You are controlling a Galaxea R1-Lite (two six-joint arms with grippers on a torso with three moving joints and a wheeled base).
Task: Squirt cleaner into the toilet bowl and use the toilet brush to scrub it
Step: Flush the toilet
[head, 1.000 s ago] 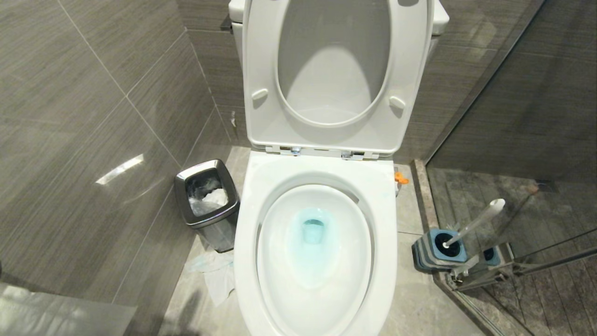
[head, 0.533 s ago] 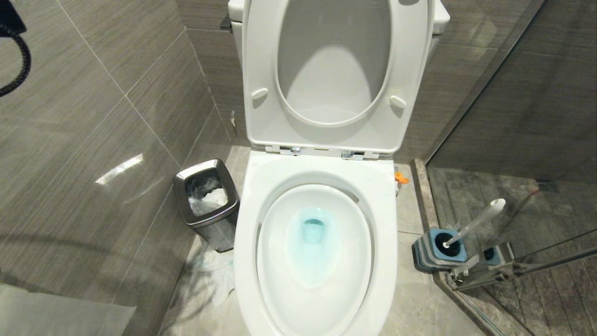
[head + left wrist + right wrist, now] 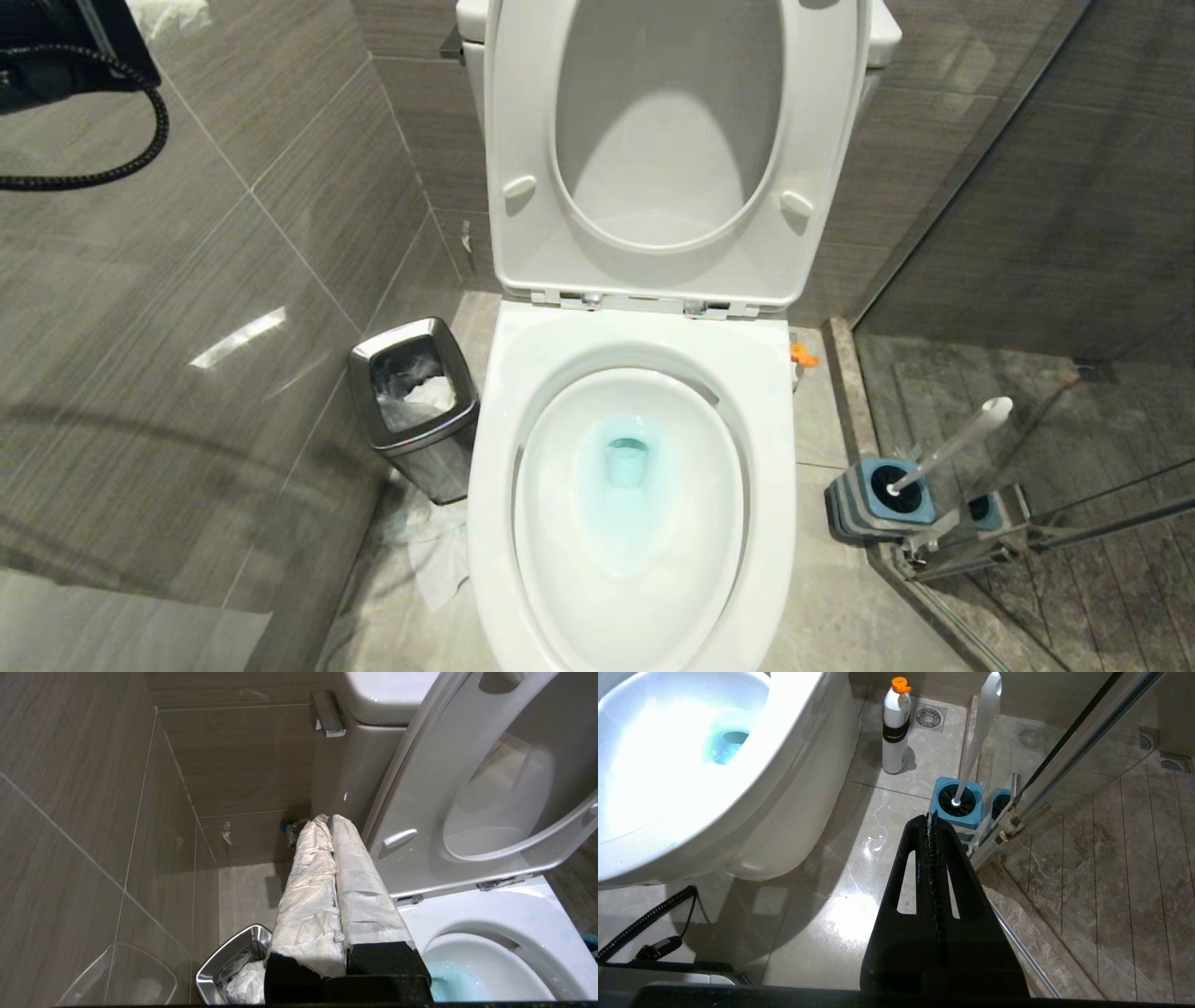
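The toilet bowl point(image 3: 633, 366) stands open, its seat and lid point(image 3: 672, 149) raised against the tank. Turquoise cleaner point(image 3: 625, 467) tints the water at its bottom. The toilet brush point(image 3: 952, 443) leans in its blue-topped holder point(image 3: 878, 499) on the floor to the bowl's right. My left gripper point(image 3: 327, 820) is shut and empty, its fingers wrapped in white paper, held high beside the raised seat. High over the floor, my right gripper point(image 3: 930, 817) is shut on nothing, a short way from the holder point(image 3: 959, 812) and the brush handle point(image 3: 980, 728).
A steel waste bin point(image 3: 415, 401) with crumpled paper stands left of the bowl, and tissue point(image 3: 439, 560) lies on the floor by it. A white bottle with an orange cap point(image 3: 895, 728) stands between bowl and brush. A glass shower partition point(image 3: 1027, 280) closes the right side.
My left arm with its coiled cable has come up into the top left corner of the head view. The bowl, brush and bin have not moved.
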